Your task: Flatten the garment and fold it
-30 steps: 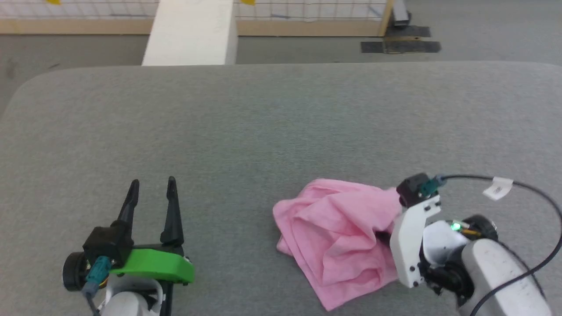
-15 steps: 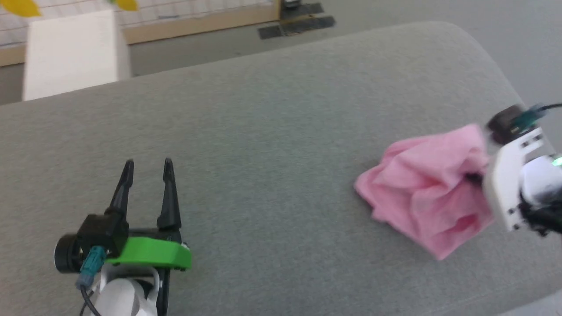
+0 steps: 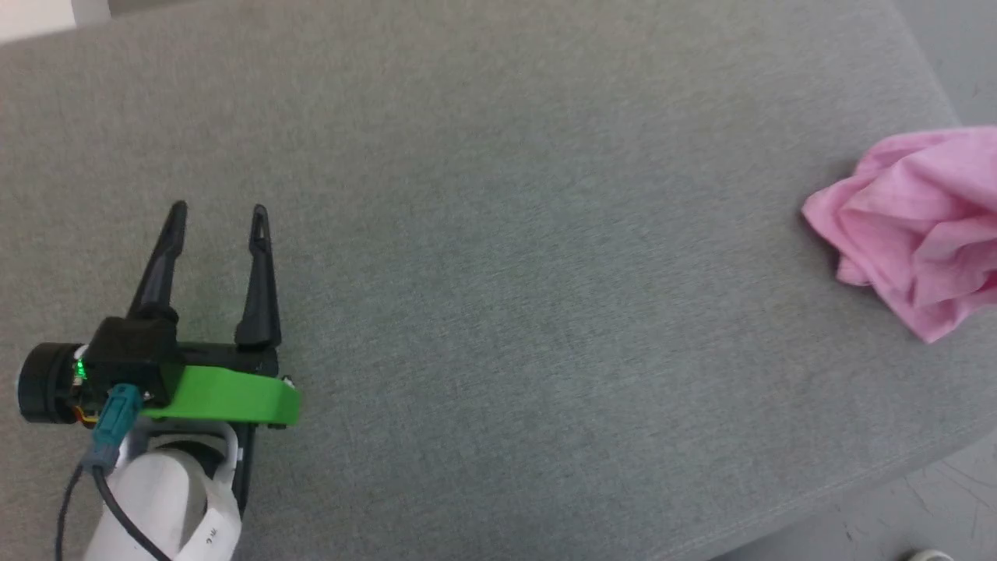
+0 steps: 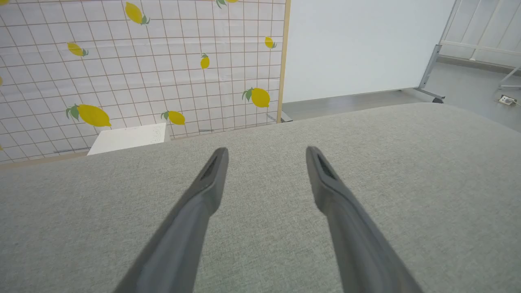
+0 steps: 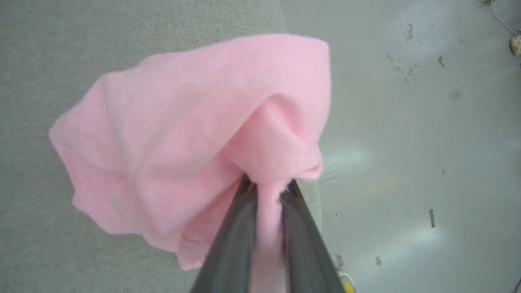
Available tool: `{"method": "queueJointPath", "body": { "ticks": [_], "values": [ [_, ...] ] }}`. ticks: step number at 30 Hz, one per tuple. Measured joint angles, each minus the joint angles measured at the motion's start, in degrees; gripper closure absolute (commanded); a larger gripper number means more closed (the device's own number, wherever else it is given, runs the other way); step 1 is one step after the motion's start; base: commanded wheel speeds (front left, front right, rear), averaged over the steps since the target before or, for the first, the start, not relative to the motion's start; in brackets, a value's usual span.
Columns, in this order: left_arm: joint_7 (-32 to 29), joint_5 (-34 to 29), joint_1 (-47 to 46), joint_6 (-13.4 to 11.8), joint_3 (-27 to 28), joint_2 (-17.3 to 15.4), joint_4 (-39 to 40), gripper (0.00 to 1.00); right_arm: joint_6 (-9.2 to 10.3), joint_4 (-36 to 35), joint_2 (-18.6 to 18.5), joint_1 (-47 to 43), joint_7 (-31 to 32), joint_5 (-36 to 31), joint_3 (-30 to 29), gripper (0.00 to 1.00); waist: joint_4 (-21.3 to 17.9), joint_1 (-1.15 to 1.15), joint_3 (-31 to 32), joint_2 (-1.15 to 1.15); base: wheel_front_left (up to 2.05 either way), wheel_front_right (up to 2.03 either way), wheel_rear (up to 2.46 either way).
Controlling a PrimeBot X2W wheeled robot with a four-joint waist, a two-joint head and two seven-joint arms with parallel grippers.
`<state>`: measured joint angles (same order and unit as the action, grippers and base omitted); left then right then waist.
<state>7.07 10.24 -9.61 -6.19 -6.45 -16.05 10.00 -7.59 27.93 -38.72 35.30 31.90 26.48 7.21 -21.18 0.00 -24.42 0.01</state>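
One crumpled pink garment point(image 5: 171, 134), tight in the right claw point(image 5: 267, 188); one left claw point(image 3: 218, 209), wide apart.

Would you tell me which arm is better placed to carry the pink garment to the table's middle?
Probably right: the right gripper is shut on the bunched light pink cloth garment at the edge of the grey fabric table; the left gripper stands open, empty and far away.
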Motion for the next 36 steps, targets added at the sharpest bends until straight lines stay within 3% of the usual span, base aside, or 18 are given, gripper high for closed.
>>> {"method": "queueJointPath", "body": {
  "ticks": [4,6,13,18,22,27,29,36],
  "values": [
    [-0.8,-0.4,0.0,-0.4,0.2,-0.5,1.5,0.00,0.00,6.2,1.2,2.7,-3.1,-3.7,-3.1,1.00,0.8,0.00,-3.7,0.00,0.00,0.00,0.00],
    [-1.0,-0.4,0.0,-0.5,0.1,-0.5,1.6,0.00,0.00,9.2,1.2,3.1,-3.3,-5.6,-4.5,0.00,1.4,0.00,-4.9,0.00,0.00,0.00,0.00],
    [0.1,0.0,0.1,-1.0,-0.2,0.3,0.6,0.00,0.00,12.2,1.7,4.3,-7.8,-9.9,-12.3,0.00,3.5,0.01,-4.7,0.00,0.00,0.00,0.00],
    [2.5,1.7,0.3,-1.5,-0.1,1.7,-2.1,0.00,0.00,5.0,2.6,4.7,-14.0,-10.4,-15.1,0.00,4.5,0.00,-1.2,0.00,0.00,0.00,0.00],
    [4.2,2.7,0.5,-1.8,0.6,2.4,-4.2,0.00,0.00,-5.0,6.0,4.2,-18.6,-9.6,-15.4,0.00,5.6,0.00,2.4,0.00,0.00,0.00,0.00],
    [5.8,3.6,0.7,-2.7,2.1,3.5,-6.0,0.00,0.00,-17.8,13.2,-0.3,-25.0,-9.0,-14.8,0.00,7.6,0.00,7.0,0.00,0.00,0.00,0.00],
    [6.4,4.5,0.9,-3.4,2.6,4.1,-6.8,0.00,0.00,-23.5,19.0,-3.4,-28.3,-9.8,-14.1,0.00,9.1,0.00,9.5,0.00,0.00,0.00,0.00],
    [7.2,4.9,1.6,-4.5,3.3,5.7,-9.0,0.00,0.01,-27.8,31.8,-12.4,-35.9,-12.8,-12.0,0.00,13.3,0.00,14.2,0.00,0.00,0.00,0.00]
  ]
}}
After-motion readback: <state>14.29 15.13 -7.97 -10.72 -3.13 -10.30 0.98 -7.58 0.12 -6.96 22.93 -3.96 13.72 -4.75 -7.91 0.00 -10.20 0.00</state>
